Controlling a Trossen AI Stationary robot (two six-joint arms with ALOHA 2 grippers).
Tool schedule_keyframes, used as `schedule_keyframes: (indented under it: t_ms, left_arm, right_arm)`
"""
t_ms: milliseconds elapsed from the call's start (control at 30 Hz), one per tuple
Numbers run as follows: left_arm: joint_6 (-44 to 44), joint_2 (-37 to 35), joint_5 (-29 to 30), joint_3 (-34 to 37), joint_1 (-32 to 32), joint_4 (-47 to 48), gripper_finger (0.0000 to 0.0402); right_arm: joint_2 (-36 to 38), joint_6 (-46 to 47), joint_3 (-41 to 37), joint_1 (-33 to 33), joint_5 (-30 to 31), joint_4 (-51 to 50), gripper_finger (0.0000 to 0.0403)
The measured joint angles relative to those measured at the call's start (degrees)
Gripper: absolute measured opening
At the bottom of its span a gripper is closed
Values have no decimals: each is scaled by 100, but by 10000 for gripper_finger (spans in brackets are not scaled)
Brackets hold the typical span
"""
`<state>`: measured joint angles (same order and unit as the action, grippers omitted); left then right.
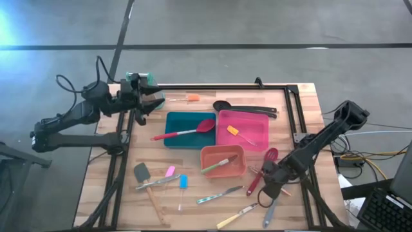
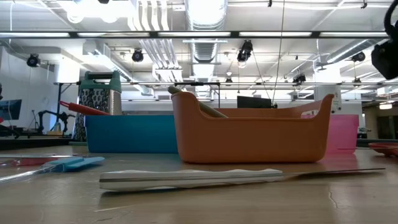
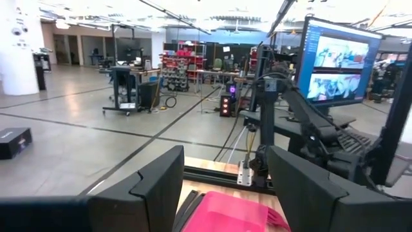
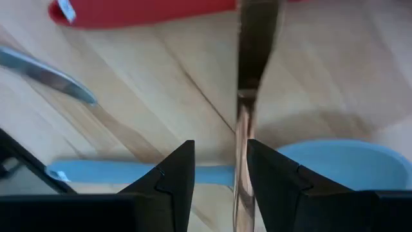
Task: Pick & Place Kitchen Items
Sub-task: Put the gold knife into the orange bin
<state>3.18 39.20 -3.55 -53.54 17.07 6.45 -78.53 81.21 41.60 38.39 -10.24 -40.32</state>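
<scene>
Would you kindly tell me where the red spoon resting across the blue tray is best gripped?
Grip the red spoon at its handle end, which sticks out past the blue tray rim on the left arm's side. Coming from above with the left pincer looks easiest; the bowl lies inside the tray.

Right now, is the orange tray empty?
No, in the high view a green-handled utensil lies inside the orange tray, slanting across its floor.
</scene>
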Motion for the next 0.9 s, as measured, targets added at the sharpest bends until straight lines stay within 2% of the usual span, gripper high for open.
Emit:
schedule_keyframes:
  t_ms: [333,667,900]
  left_arm:
    - [-14,20,57,0,2,1,229]
    - [-15,57,67,0,2,1,229]
    - [-17,66,67,0,2,1,229]
  right_arm:
    - [-742,-418,72,-9,-95,-3,120]
    - [-767,-683,59,0,159,-39,86]
    - [-767,-1165,52,0,209,-20,85]
